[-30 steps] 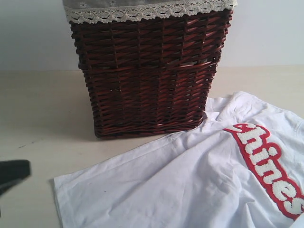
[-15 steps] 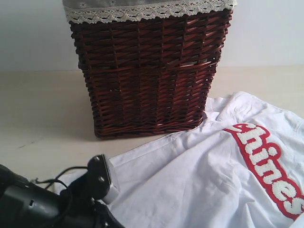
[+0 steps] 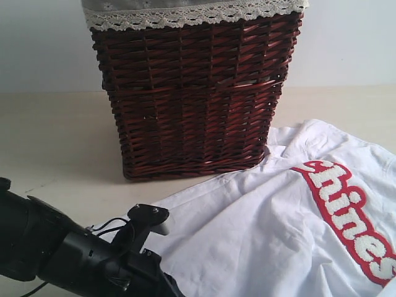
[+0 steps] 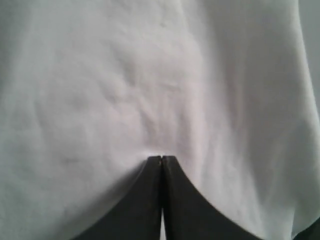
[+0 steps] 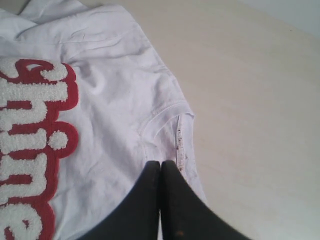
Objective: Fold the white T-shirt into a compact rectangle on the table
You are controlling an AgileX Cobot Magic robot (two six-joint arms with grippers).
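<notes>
Looking around the shirt, what else sits there, and does anything block it?

One dark woven wicker basket [image 3: 192,93] with a grey lace-trimmed liner [image 3: 185,12] stands on the table [image 3: 55,142], its base just touching the far edge of the white T-shirt [image 3: 260,235]. The black left arm [image 3: 62,253] lies across the shirt's near-left corner and hides it.

Give me the count.

One basket, one T-shirt, one red band [image 3: 346,216] with fuzzy white letters reading "shines". One arm shows in the exterior view, and two grippers show across the wrist views.

And the grippers?

Left gripper [image 4: 161,159]: fingers pressed together, tips on plain white cloth that puckers there. Right gripper [image 5: 160,164]: also pressed together, tips in the air well above the neck collar [image 5: 167,109], bare table alongside. Whether the left one nips a fold, I cannot tell.

Where does the shirt lie?

Spread out but wrinkled on the table, right of the basket and nearer the camera.

What changed?

A second ago only a dark sliver showed at the left edge. Half a second ago the arm sat higher over the corner, and now it reaches further in. Shirt and basket lie as before.
</notes>
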